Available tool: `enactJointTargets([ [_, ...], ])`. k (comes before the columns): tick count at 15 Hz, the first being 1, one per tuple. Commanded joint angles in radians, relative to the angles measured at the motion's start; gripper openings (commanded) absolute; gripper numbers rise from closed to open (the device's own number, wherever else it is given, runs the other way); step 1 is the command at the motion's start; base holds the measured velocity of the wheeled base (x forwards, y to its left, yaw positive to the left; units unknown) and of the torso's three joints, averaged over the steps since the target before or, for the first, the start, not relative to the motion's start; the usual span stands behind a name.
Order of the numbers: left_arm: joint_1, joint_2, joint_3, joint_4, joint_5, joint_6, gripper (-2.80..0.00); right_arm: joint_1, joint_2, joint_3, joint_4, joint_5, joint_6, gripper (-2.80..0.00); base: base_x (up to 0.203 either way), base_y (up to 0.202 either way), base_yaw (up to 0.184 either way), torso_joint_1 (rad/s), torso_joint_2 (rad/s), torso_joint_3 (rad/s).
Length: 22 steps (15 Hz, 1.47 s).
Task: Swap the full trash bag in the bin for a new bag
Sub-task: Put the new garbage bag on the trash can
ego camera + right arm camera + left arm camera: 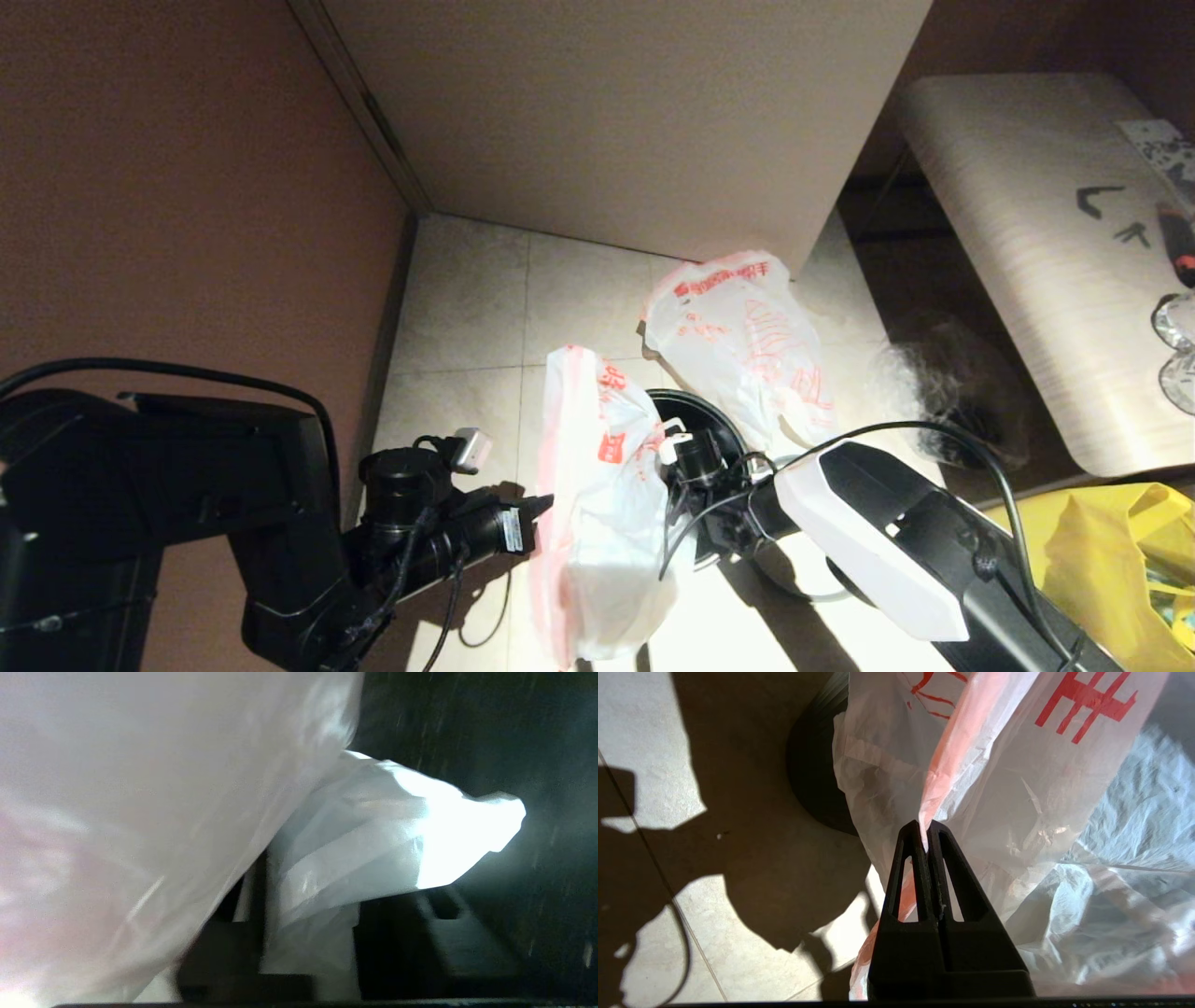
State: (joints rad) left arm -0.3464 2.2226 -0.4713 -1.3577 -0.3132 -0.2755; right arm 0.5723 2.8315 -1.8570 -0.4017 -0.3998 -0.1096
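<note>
The new bag (597,504), limp white plastic with red print, hangs upright over the floor. My left gripper (544,505) is shut on its red-tinted edge, seen pinched at the fingertips (926,835). The black bin (702,417) stands just behind the new bag (1017,788), mostly hidden by it and by my right arm; its dark wall (812,779) shows in the left wrist view. My right gripper (674,446) is at the bag's far side by the bin; it (310,882) stands open with folds of white plastic (373,849) between its fingers. The full trash bag (738,345) lies bulging on the floor behind the bin.
A beige cabinet (635,121) rises behind the full bag and a brown wall (187,187) closes the left side. A pale wooden bench (1027,233) and a yellow bag (1111,560) sit at the right. A crumpled dark clear bag (943,392) lies beside the bench.
</note>
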Motion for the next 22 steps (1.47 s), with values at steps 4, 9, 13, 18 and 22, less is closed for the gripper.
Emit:
enactJointTargets([
  [4,-0.006,-0.039,0.019,-0.006,0.001,-0.001,-2.8,0.021,-0.169,0.277,-0.143,0.001,0.031,0.0,0.0,0.0,0.0,0.0,0.0,0.0],
  [9,-0.01,-0.066,0.033,-0.001,0.009,-0.001,-2.8,0.023,-0.362,0.551,-0.312,0.157,0.127,0.0,0.0,0.0,0.0,0.0,0.0,0.0],
  [13,-0.019,-0.066,0.031,0.002,0.032,0.001,-2.8,0.005,-0.406,0.637,-0.347,0.258,0.181,0.0,0.0,0.0,0.0,0.0,0.0,0.0],
  [18,-0.029,-0.134,0.012,0.08,0.033,0.001,-2.8,-0.005,-0.475,0.712,-0.387,0.265,0.175,0.0,0.0,0.0,0.0,0.0,0.0,0.0],
  [22,-0.05,-0.193,0.017,0.12,0.051,-0.001,-2.8,-0.002,-0.614,0.878,-0.46,0.266,0.177,0.0,0.0,0.0,0.0,0.0,0.0,0.0],
])
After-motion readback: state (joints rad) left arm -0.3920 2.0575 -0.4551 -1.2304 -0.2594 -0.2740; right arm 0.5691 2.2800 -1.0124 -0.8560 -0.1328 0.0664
